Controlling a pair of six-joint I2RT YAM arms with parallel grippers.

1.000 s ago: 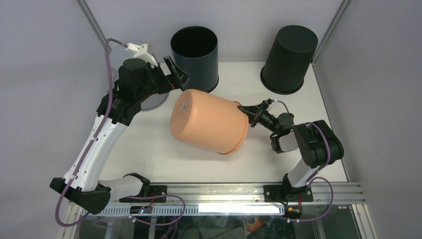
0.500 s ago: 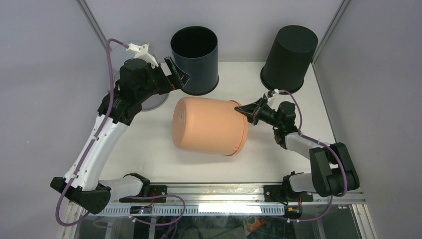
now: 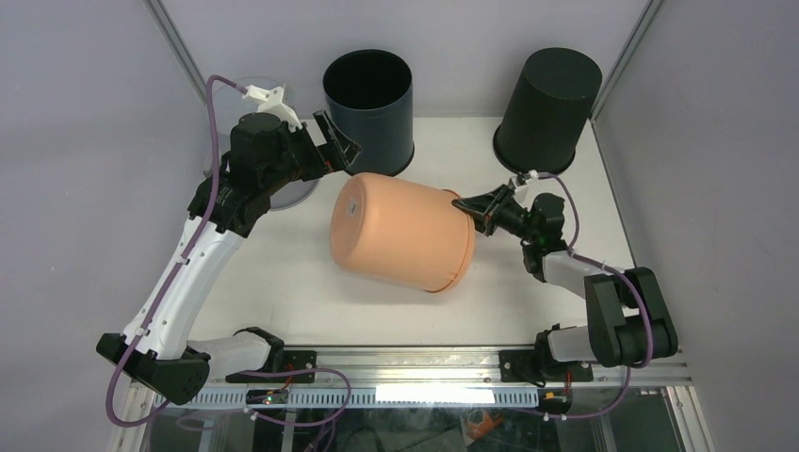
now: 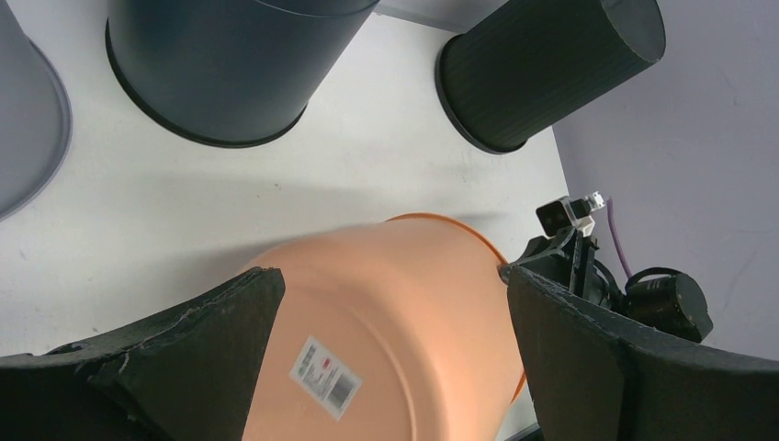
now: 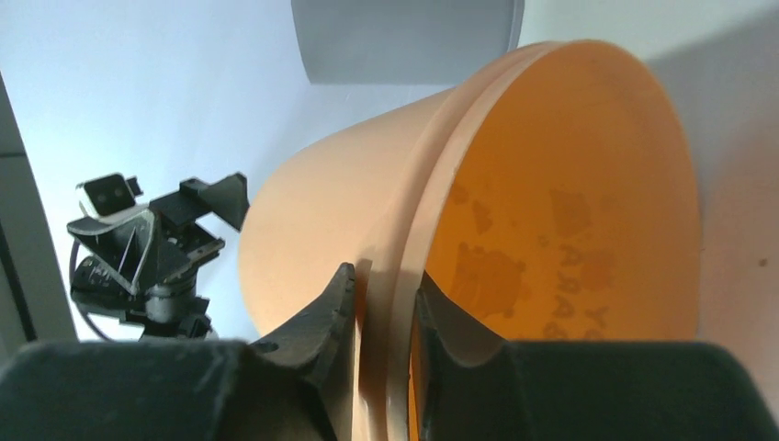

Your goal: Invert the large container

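The large container (image 3: 400,233) is a smooth peach-orange bucket with a raised band round its mouth. It lies on its side near the middle of the table (image 3: 283,282), with its closed base turned to the left and its open mouth to the right. A small white barcode label (image 4: 323,377) sits on the base, and the inside wall looks a deeper orange with faint blotches showing through. The right gripper (image 5: 384,287) is clenched on the rim at the far side of the mouth, one finger inside the wall and one outside. The left gripper (image 4: 390,280) hangs just above the base end with its jaws spread wide and grasps nothing. Whether the lower wall rests fully on the table cannot be told. Behind the bucket a dark bin (image 3: 368,108) stands upright with its mouth open, just beside the left gripper. A black ribbed bin (image 3: 549,108) stands mouth down at the far right corner, well apart from the bucket. A grey tub (image 4: 28,119) shows partly under the left arm. The table is plain white, closed in by pale grey-lilac walls, with a metal rail (image 3: 424,358) along its near edge.
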